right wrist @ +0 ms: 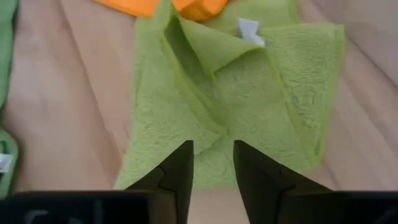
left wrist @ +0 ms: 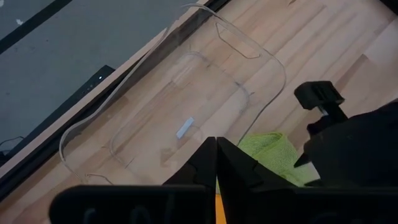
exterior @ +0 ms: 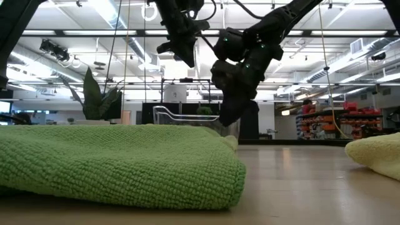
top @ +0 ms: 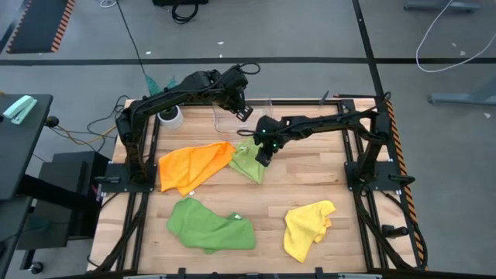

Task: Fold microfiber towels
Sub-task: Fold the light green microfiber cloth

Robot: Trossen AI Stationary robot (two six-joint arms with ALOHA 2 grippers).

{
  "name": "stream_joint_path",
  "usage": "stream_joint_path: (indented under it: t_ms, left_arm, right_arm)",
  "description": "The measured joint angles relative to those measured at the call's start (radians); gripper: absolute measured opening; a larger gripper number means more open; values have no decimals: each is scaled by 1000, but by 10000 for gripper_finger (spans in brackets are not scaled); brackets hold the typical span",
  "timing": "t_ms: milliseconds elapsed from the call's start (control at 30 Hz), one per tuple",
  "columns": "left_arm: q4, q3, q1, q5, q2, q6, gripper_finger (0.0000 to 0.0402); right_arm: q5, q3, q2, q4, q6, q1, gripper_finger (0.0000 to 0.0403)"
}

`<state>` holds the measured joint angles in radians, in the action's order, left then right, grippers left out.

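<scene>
The right gripper [top: 264, 159], fingers parted, is hovering over the crumpled lime towel [top: 248, 160] at frame centre; it should pinch one loose corner only. The left gripper [top: 243, 111], fingers together, is waiting above the bin [top: 232, 118]. Four towels are lying out: lime, orange [top: 192, 165], dark green [top: 209, 225], yellow [top: 306, 228].

Grey floor [top: 310, 31] all around the wooden table [top: 310, 186], with a white cable [top: 449, 39] looping across it at the far right and a black mat edged in orange stripes [top: 35, 23] at the far left. Low down, we're looking into a big hall: long ceiling lights [exterior: 119, 19] overhead, orange shelving [exterior: 331, 119] off to the right.
</scene>
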<state>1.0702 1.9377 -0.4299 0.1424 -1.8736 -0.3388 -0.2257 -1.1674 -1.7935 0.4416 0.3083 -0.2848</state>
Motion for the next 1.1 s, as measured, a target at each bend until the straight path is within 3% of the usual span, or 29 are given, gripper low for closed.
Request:
stream_joint_path:
  t_ms: [367,1100]
  left_arm:
    - [29,0,31,0,0,-10,21]
    - [41,1,43,3,23,-16,21]
  right_arm:
    - [171,-1,0,-6,-7,-7,8]
    - [203,5,-63,25,-15,21,2]
